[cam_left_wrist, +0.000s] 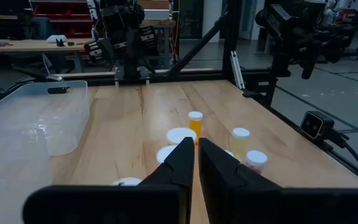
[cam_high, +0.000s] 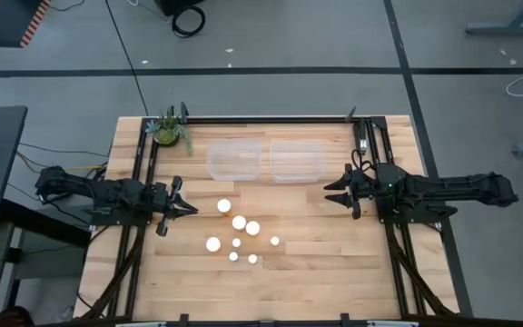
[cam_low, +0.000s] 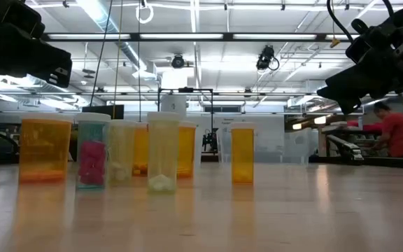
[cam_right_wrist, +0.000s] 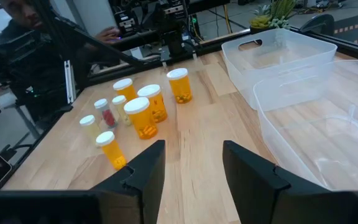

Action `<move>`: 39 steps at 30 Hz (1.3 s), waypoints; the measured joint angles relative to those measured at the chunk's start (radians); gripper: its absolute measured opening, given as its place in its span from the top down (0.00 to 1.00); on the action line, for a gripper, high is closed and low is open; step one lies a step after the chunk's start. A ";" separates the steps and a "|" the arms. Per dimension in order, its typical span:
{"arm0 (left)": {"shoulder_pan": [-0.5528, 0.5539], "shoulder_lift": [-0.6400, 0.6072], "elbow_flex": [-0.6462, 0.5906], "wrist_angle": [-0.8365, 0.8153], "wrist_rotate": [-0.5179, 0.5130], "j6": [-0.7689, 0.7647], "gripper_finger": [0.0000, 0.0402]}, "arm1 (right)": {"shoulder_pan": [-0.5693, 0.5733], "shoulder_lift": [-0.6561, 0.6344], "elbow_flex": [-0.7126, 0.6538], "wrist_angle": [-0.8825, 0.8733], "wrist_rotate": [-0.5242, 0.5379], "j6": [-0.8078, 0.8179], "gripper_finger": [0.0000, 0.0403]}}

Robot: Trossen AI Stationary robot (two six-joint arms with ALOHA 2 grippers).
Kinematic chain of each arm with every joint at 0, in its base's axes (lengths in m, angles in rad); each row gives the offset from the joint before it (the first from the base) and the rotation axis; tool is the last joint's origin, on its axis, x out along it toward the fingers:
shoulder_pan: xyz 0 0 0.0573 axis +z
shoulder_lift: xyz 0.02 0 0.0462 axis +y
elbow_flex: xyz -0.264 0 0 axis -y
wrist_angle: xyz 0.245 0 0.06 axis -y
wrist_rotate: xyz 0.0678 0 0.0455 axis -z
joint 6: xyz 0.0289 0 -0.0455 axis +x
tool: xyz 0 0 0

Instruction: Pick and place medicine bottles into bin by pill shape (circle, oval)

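Left gripper (cam_high: 189,209) clenched, empty, left of the medicine bottles (cam_high: 237,235) — right gripper (cam_high: 332,193) released, near bins (cam_high: 266,161).

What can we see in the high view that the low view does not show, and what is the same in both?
Only the high view shows the two clear bins in full and the small plant. Both views show the two grippers: the left gripper shut, the right gripper open, both empty, on either side of the bottles.

Only the low view shows what is inside the bottles, such as the pink pills in one, and a person in red in the room behind.

Both show the group of medicine bottles standing upright on the wooden table.
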 joint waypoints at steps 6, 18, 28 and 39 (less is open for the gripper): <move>0.000 0.000 0.000 0.000 0.000 0.000 0.92 | 0.000 0.000 0.000 0.000 0.000 0.000 0.58; 0.000 0.000 0.000 0.000 0.000 0.000 0.93 | 0.000 0.000 0.000 0.000 0.000 0.000 0.58; 0.000 0.000 0.000 0.000 0.000 0.000 0.90 | 0.000 0.000 0.000 0.000 0.000 0.000 0.58; 0.000 0.000 0.000 0.000 0.000 0.000 0.92 | 0.000 0.000 0.000 0.000 0.000 0.000 0.58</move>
